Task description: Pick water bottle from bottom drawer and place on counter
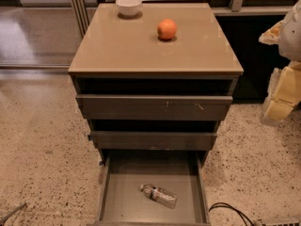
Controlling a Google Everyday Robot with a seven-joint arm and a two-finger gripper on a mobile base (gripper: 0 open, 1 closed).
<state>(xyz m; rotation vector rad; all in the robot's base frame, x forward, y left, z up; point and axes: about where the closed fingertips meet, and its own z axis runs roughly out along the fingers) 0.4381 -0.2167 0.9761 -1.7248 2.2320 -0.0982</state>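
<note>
Bottle (158,196) clear, red-banded, tool (278,105) far right

No readable text anywhere. The water bottle (159,196), lying in the bottom drawer (109,192) on the near side, has a dark red-and-white label band, wording illegible. The gripper (281,100) sits at the right edge beside the cabinet (155,107), no legible markings.
</note>
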